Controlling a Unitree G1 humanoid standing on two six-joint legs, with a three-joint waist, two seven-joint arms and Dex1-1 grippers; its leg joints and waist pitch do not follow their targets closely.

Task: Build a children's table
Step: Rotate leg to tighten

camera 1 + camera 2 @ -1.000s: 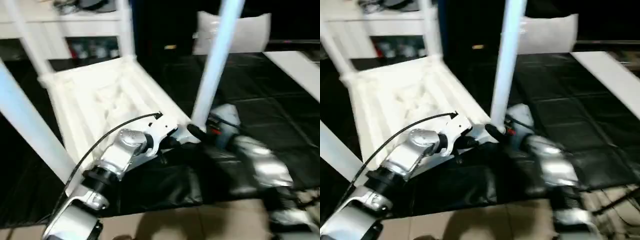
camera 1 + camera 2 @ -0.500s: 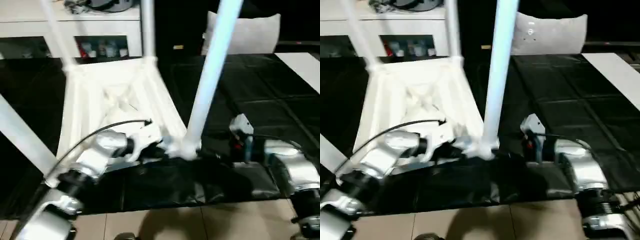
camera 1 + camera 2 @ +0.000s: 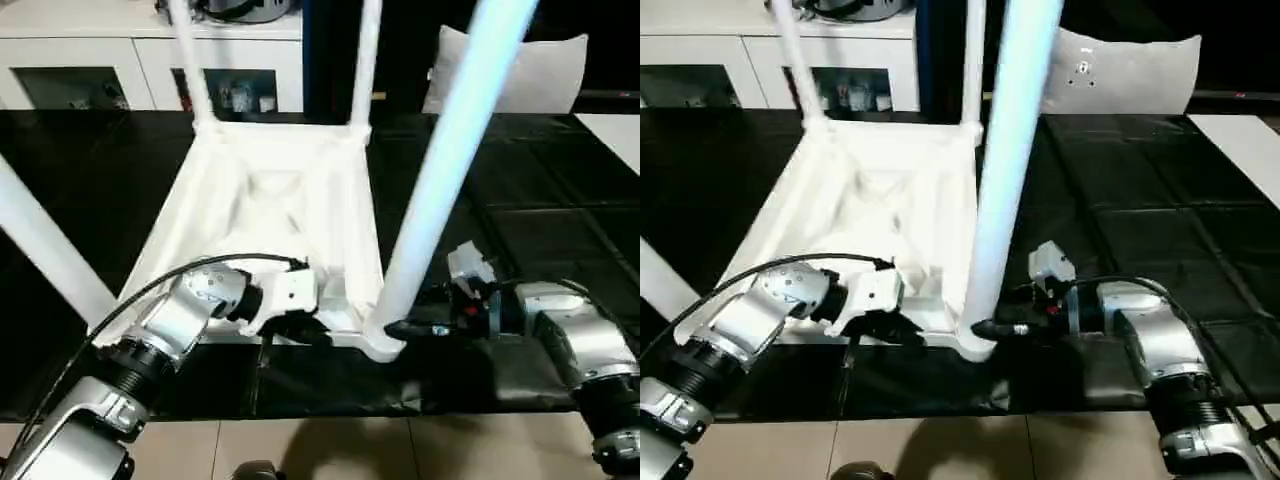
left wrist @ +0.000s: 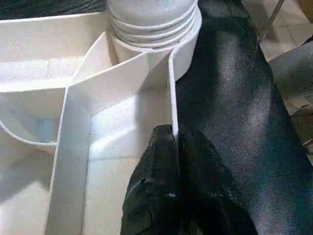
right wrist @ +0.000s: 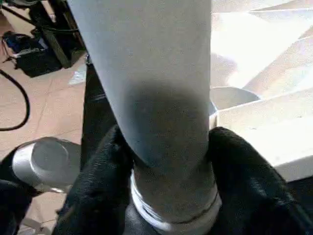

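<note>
Children's table top (image 3: 275, 215): one, upside down on the black worktop (image 3: 540, 215), four legs standing in its corners. Likely light, stiff, slick plastic; best held by rim walls or low on a leg.

Left pincer (image 4: 172, 147): clenched on a rim wall.

Right pincer (image 5: 168, 166): grasping the near leg (image 3: 445, 160) low down.

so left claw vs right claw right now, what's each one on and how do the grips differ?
The left claw is pinched shut on a thin rim wall of the upturned table top; the right claw wraps the near-right leg just above its corner socket. The left claw's fingers nearly meet on the thin wall; the right claw's fingers stand apart, one on each side of the round tube. Both work at the top's near edge, on the black-covered work table.
</note>
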